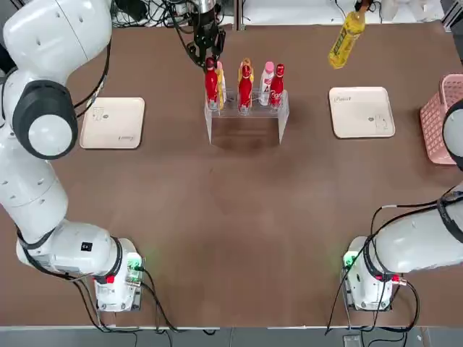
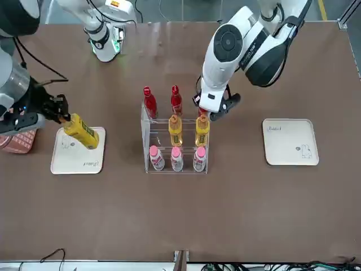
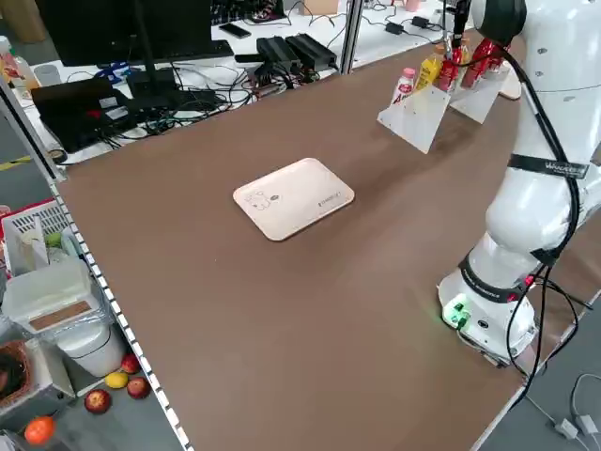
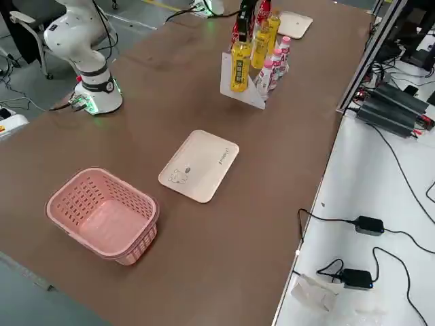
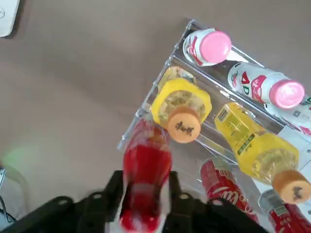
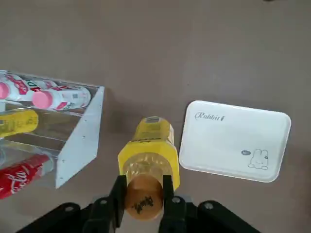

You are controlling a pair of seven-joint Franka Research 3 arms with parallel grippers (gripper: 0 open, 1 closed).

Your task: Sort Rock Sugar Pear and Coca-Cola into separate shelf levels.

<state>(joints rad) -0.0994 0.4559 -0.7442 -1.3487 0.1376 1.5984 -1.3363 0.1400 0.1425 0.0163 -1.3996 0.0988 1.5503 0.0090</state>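
Note:
The clear shelf (image 2: pixel 148 141) holds two Rock Sugar Pear bottles (image 2: pixel 175 130) on its middle step. Coca-Cola bottles (image 2: pixel 176 100) stand on the step nearest the robot. My left gripper (image 2: pixel 210 111) reaches down over that row's left end, its fingers (image 5: pixel 114 190) opening on both sides of a Coca-Cola bottle (image 5: pixel 146 167) just below its cap. My right gripper (image 2: pixel 58 110) is shut on the orange-capped neck of another Rock Sugar Pear bottle (image 6: pixel 146 145). It hangs tilted above the gap between the shelf and the beige tray (image 6: pixel 233 141) to its right.
Pale bottles with pink caps (image 2: pixel 176 159) fill the shelf's far, lowest row. A second beige tray (image 1: pixel 112 123) lies left of the shelf. A pink basket (image 1: pixel 443 119) stands at the table's right edge. Cables and boxes lie beyond the far edge.

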